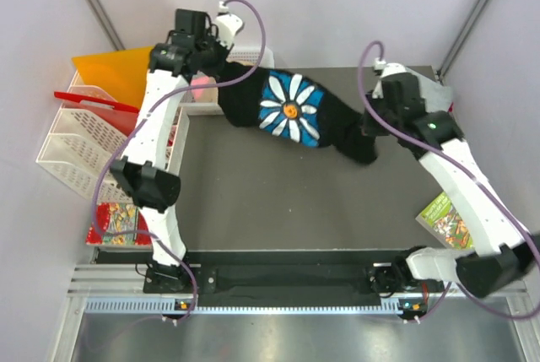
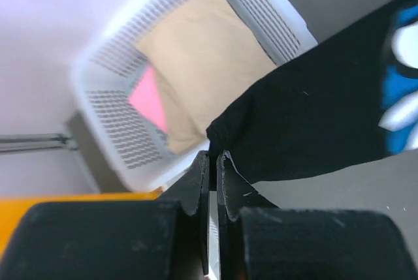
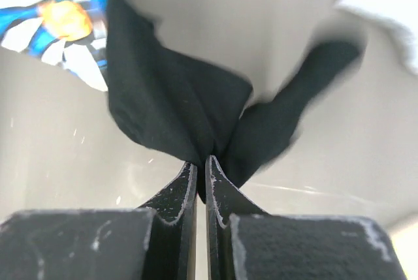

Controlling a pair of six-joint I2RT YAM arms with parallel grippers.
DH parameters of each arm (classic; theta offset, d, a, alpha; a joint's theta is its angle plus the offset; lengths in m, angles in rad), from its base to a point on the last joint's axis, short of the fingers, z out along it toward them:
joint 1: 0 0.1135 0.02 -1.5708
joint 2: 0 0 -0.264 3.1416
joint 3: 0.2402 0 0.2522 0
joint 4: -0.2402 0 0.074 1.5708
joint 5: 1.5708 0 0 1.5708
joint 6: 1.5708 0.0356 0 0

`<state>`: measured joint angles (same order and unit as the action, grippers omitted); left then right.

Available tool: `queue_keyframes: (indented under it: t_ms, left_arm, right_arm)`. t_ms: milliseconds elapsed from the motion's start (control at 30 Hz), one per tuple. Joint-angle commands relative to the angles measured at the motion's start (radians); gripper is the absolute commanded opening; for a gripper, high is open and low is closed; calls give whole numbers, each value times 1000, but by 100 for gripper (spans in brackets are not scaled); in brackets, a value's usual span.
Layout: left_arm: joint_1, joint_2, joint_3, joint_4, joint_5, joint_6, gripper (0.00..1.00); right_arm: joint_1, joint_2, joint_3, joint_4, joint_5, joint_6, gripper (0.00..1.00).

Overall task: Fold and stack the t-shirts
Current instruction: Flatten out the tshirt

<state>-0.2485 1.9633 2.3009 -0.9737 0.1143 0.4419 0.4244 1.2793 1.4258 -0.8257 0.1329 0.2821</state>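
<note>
A black t-shirt point(image 1: 278, 109) with a blue-and-white daisy print point(image 1: 291, 109) hangs stretched between my two grippers over the dark mat point(image 1: 278, 202). My left gripper point(image 1: 223, 73) is shut on its left end, beside the white basket point(image 2: 268, 6). In the left wrist view the fingertips point(image 2: 214, 157) pinch the black cloth point(image 2: 313, 110). A tan t-shirt point(image 2: 202, 51) and a pink t-shirt point(image 2: 149, 100) lie in that basket. My right gripper point(image 1: 371, 130) is shut on the right end. Bunched black cloth point(image 3: 176, 104) rises from its tips point(image 3: 201, 161).
An orange plastic sheet point(image 1: 110, 71) and a white wire rack point(image 1: 76, 143) stand at the far left. Printed booklets lie at the left point(image 1: 114, 218) and right point(image 1: 445, 217) edges of the mat. The basket's rim point(image 1: 250, 52) shows behind the left arm.
</note>
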Motion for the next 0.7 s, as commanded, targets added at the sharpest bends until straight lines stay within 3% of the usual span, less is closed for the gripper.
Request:
queue_keyframes:
  t_ms: [0, 200, 467, 600, 667]
  left_arm:
    - [3, -205, 9, 147, -96, 9, 0]
    - [3, -319, 43, 107, -87, -2, 0]
    - [2, -423, 51, -279, -12, 34, 0]
    - [0, -428, 60, -382, -5, 40, 0]
    - [0, -438, -13, -366, -10, 26, 0]
  right_arm:
    - [10, -87, 44, -167, 191, -9, 0]
    - [14, -169, 51, -288, 159, 8, 0]
    - [16, -236, 139, -524, 51, 68, 0]
    - [16, -213, 239, -604, 7, 49, 0]
    - [16, -187, 229, -599, 1, 43, 0]
